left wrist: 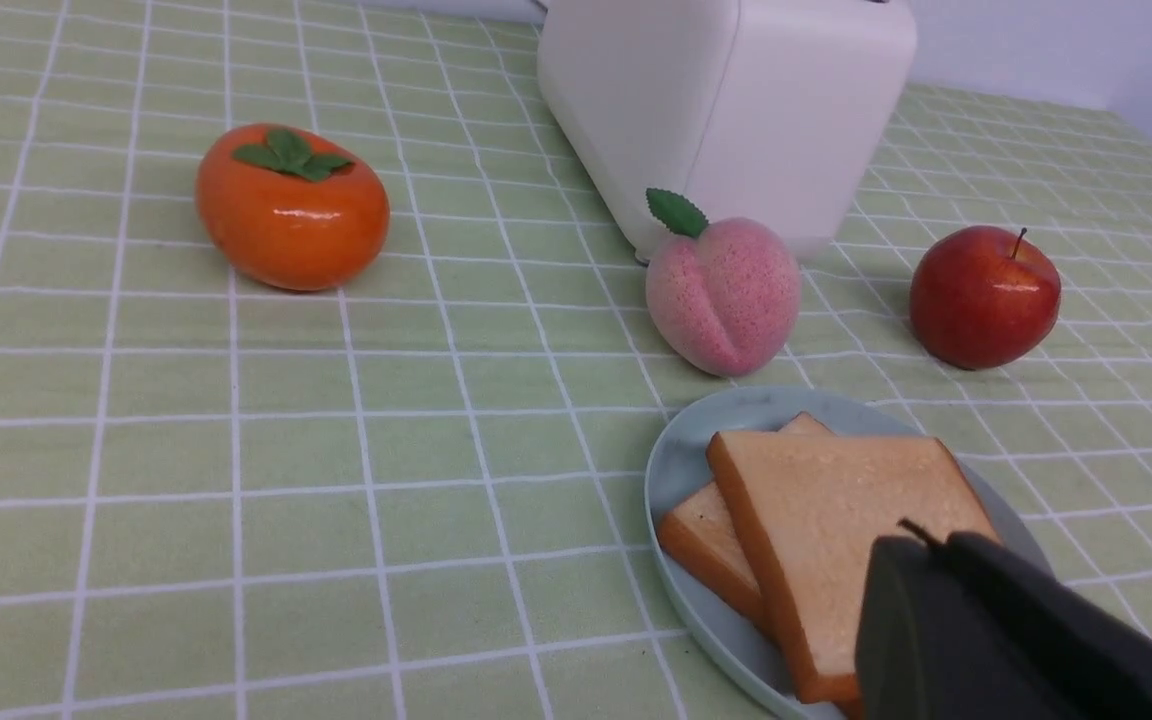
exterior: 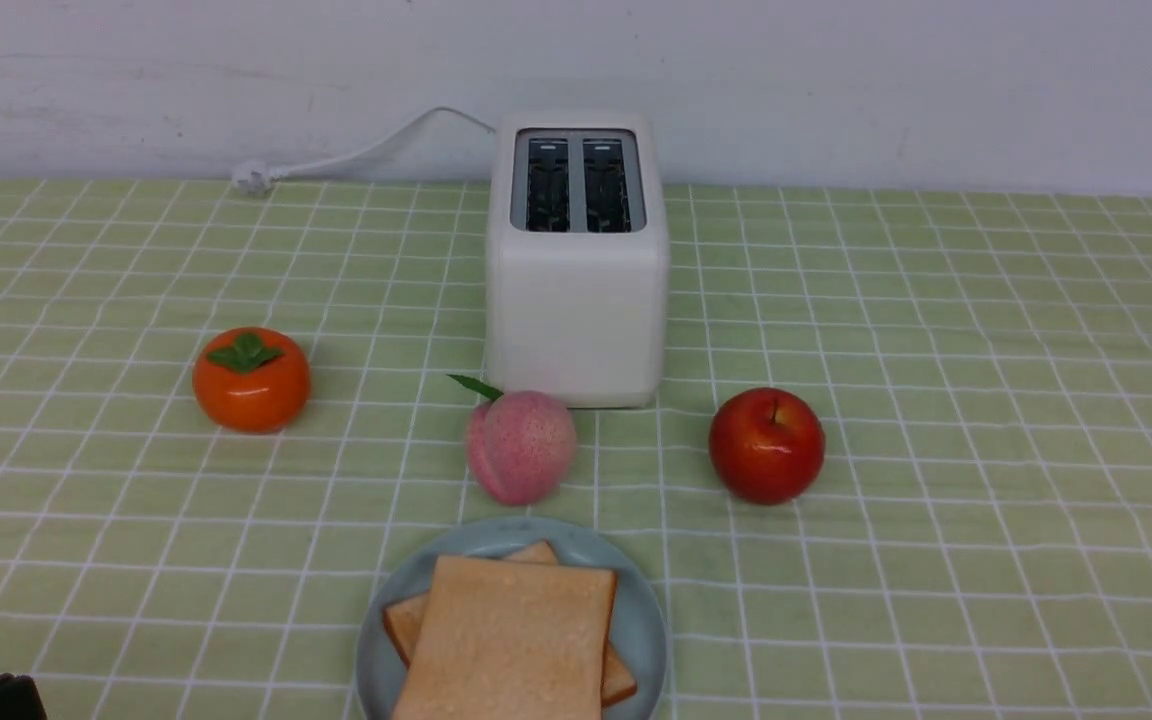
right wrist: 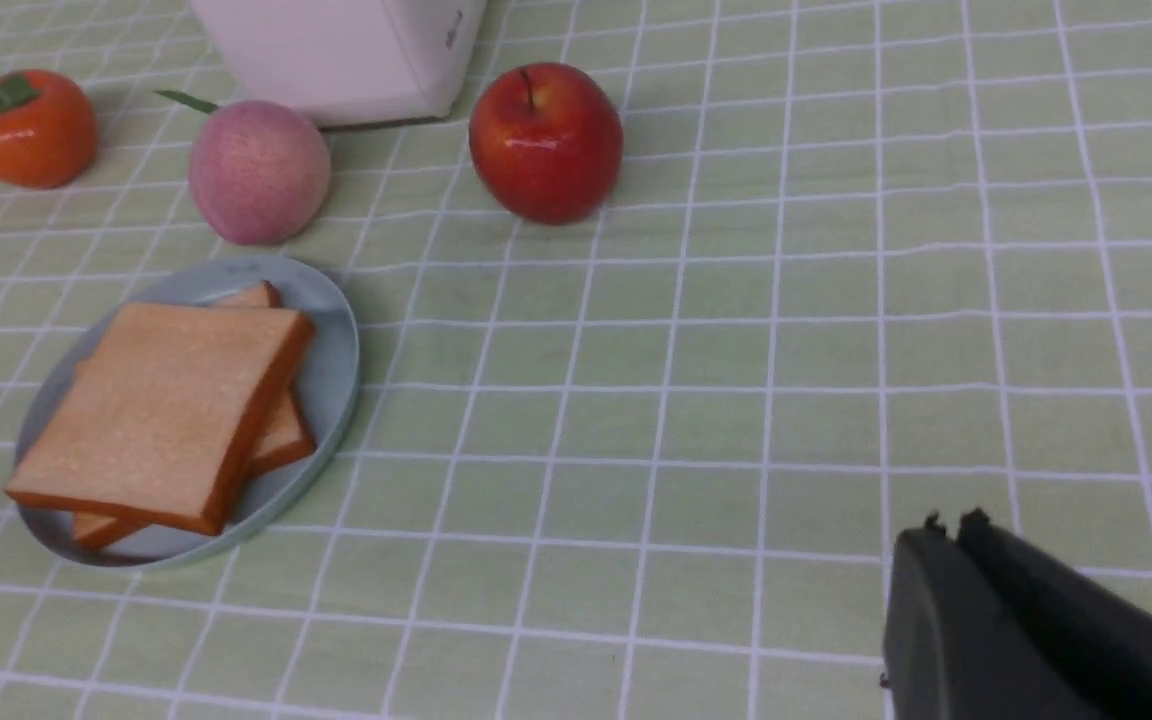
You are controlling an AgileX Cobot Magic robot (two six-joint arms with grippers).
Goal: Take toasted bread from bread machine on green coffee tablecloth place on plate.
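Note:
Two slices of toasted bread lie stacked on the pale blue-grey plate at the front centre of the green checked tablecloth. They also show in the left wrist view and the right wrist view. The white bread machine stands at the back centre, both slots dark with no bread showing. My left gripper is shut and empty, high above the table to the left of the plate. My right gripper is shut and empty, above bare cloth well to the right of the plate.
An orange persimmon sits left of the toaster. A pink peach lies between toaster and plate. A red apple sits right of the peach. The toaster's white cord and plug run to the back left.

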